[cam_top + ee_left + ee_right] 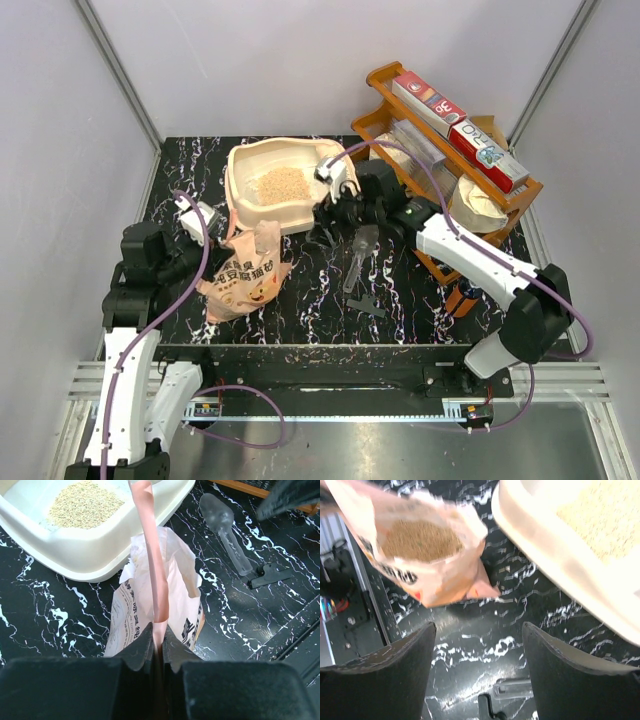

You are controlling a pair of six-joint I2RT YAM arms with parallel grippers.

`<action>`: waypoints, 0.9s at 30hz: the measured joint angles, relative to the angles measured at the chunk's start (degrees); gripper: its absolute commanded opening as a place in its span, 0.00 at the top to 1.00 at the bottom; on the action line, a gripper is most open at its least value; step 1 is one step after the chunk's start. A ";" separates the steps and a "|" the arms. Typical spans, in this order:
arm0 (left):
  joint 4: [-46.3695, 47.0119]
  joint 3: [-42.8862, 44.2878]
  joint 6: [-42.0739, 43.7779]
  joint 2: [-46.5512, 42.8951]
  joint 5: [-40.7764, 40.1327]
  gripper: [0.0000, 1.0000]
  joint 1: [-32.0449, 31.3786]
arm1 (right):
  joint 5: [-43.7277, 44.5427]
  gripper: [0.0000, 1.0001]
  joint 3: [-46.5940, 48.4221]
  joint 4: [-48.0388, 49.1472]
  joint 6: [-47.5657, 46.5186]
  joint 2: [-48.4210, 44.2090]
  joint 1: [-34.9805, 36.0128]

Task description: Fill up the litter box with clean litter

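Observation:
The cream litter box (240, 200) stands at the back of the table, and a pile of clean litter (281, 184) lies in it. Both show in the left wrist view, the box wall (90, 555) and the litter (85, 503). A pink-orange printed bag (245, 275) stands in front of the box. My left gripper (159, 630) is shut on the bag's thin pink edge (152, 555). The bag's open mouth (422, 540) shows tan granules inside. My right gripper (478, 630) is open and holds nothing. It hangs above the table right of the bag, by the litter box's front right corner.
A clear plastic scoop (358, 255) and a black clip (368, 303) lie on the black marbled table right of the bag. A brown wooden rack (520, 195) with boxes stands at the back right. White walls close in three sides.

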 measured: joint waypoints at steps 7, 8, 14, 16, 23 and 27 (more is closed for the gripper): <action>-0.42 1.55 0.13 3.34 3.32 1.00 0.00 | 1.53 0.28 14.34 -3.48 5.57 5.99 0.00; -0.74 1.92 0.22 3.91 4.00 1.00 -0.02 | 1.51 0.29 16.52 -4.66 6.32 7.19 0.00; -1.64 3.37 -0.35 6.03 7.10 1.00 -0.31 | 0.94 0.30 22.36 -9.40 11.76 11.19 0.00; -1.70 3.76 -0.74 6.73 7.80 1.00 -0.59 | 0.98 0.30 22.36 -10.38 13.64 11.65 0.02; -1.25 4.17 -2.49 8.28 9.29 1.00 -1.79 | 1.77 0.30 22.36 -12.31 16.06 13.73 0.81; -0.44 4.20 -3.67 9.27 10.05 1.00 -2.64 | 4.42 0.33 22.43 -12.37 17.38 16.59 1.77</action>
